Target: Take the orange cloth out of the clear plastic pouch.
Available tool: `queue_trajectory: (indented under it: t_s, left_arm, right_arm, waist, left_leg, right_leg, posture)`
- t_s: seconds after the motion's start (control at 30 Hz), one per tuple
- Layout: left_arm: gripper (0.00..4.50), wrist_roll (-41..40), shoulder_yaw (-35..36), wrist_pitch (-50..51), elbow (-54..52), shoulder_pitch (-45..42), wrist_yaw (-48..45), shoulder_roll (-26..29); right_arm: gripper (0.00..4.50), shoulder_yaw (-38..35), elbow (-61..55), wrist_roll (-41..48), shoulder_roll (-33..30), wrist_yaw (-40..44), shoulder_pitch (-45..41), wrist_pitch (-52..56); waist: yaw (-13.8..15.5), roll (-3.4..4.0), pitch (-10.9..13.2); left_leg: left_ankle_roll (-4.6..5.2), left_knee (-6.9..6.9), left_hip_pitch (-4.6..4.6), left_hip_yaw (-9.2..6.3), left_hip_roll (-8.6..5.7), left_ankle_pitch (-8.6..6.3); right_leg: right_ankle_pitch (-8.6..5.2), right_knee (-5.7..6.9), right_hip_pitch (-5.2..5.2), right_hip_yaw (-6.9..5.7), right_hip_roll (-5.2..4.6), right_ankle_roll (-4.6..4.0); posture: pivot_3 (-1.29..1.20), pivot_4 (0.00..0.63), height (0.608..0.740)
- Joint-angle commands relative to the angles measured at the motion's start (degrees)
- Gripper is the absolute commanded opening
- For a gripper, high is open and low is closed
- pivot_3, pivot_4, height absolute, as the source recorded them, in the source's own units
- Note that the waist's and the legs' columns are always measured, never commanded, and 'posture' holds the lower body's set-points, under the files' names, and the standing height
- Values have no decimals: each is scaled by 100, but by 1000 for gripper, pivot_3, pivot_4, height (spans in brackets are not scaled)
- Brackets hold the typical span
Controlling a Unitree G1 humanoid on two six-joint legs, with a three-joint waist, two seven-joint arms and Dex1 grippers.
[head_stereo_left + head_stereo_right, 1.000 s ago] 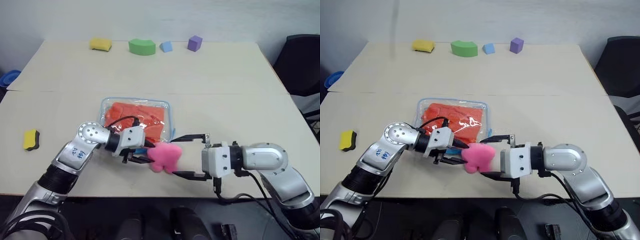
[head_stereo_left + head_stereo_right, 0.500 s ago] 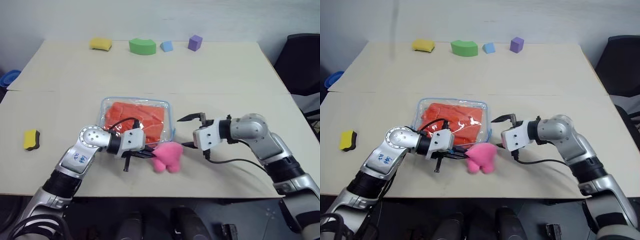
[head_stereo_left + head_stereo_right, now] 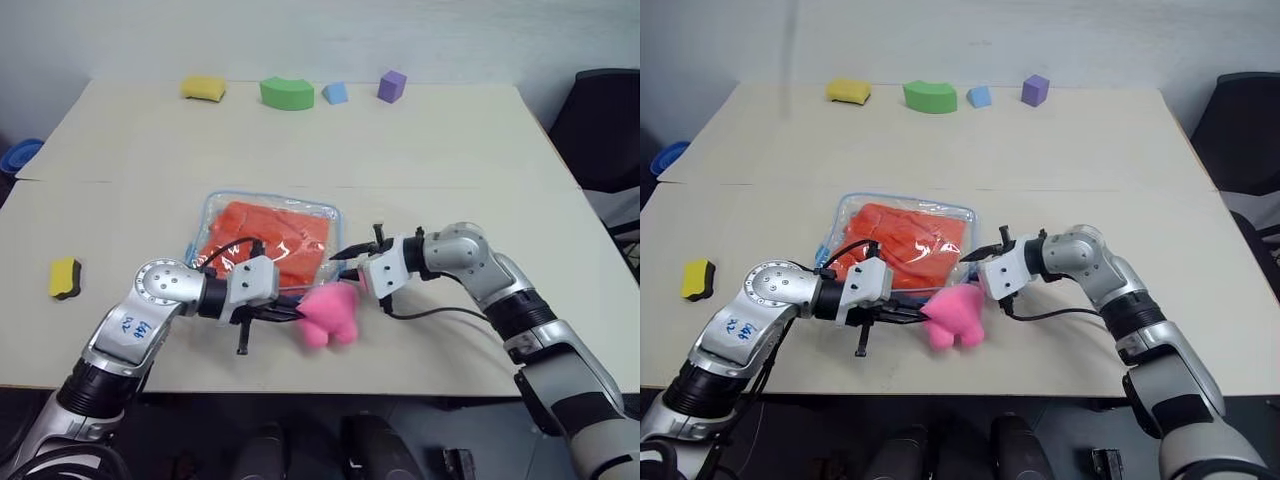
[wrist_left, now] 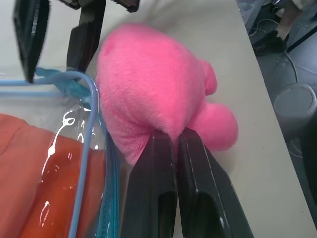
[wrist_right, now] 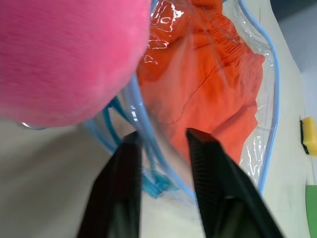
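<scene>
My left jaws are pinched shut on the fuzzy pink plush toy, which sits on the matte beige counter just beside the near right corner of the clear plastic pouch. That glossy, rounded-rectangle pouch with light blue trim lies flat near the counter's middle, the crumpled orange cloth inside it. My right jaws stand narrowly parted astride the pouch's blue-edged corner; whether they grip it I cannot tell.

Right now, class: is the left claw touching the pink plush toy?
Touching. In the left wrist view the left claw is shut, its fingertips pinching the fur of the pink plush toy.
</scene>
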Motion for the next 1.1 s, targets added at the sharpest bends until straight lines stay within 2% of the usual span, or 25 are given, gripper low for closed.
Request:
queue_trajectory:
  t_s: [0.03, 0.23, 0.47, 0.57, 0.67, 0.77, 0.87, 1.07, 1.1]
  left_arm:
    - [0, -102, 172, 52, -297, 169, 77, 101]
    - [0, -498, 1076, 413, -539, 1037, 308, 402]
    - [0, -1380, 3335, 1251, -798, 2521, 682, 653]
    - [0, -1575, 4181, 1470, -428, 2754, 720, 828]
    - [0, -1679, 4669, 1583, 194, 2604, 799, 1017]
    - [0, -1611, 4903, 1549, 1017, 2261, 891, 1294]
    - [0, -1460, 4784, 1326, 1465, 2125, 832, 1463]
    - [0, -1592, 4254, 1436, 897, 2300, 969, 1113]
    - [0, -1627, 4183, 1511, 806, 2369, 1003, 1035]
  right_arm:
    - [34, -77, 31, 142, -21, 37, -147, -166]
    - [34, -269, 118, 179, -310, 30, -85, -111]
    - [34, -449, 260, 210, -998, 3, 26, -514]
    - [34, -551, 169, 385, -1223, 80, 153, -659]
    - [34, -586, 118, 529, -1437, 150, 258, -949]
    - [34, -637, 2, 796, -1650, 264, 440, -1034]
    - [34, -662, -87, 887, -1733, 286, 585, -957]
    - [34, -755, -474, 1033, -1645, 251, 899, -374]
    - [221, -770, -595, 1098, -1642, 289, 969, -177]
  waist:
    - [-6, 0, 0]
    - [-32, 2, 1]
    - [-15, 4, 2]
    - [6, 4, 3]
    - [1, 5, 3]
    - [4, 6, 4]
    - [-3, 6, 4]
    - [-23, 6, 4]
    - [-24, 6, 4]
  left_leg:
    - [0, 0, 0, 0, 0, 0]
    - [0, -6, 0, 0, 3, 0]
    - [14, -11, 0, -2, 2, -9]
    - [21, -11, 2, -4, 2, -13]
    - [21, -10, 2, -5, 1, -13]
    - [20, -11, 3, -5, 1, -13]
    - [20, -14, 4, -4, 1, -14]
    - [17, -26, 4, -2, 1, -13]
    - [17, -29, 4, -2, 1, -13]
  right_leg:
    - [0, 0, 0, 0, 0, 0]
    - [0, 0, -3, 0, 1, 0]
    - [0, -13, 1, -1, -4, -1]
    - [0, -17, 8, -5, -7, -1]
    - [0, -19, 9, -8, -7, -1]
    - [0, -20, 9, -9, -6, -1]
    - [0, -20, 10, -9, -7, -1]
    - [0, -21, 5, -7, -8, -1]
    - [0, -22, 5, -6, -8, -1]
  posture:
    - [0, 150, 740]
    - [0, 150, 740]
    - [0, 150, 740]
    - [0, 150, 740]
    - [0, 150, 740]
    - [0, 150, 740]
    - [0, 150, 740]
    - [0, 150, 740]
    - [0, 150, 740]
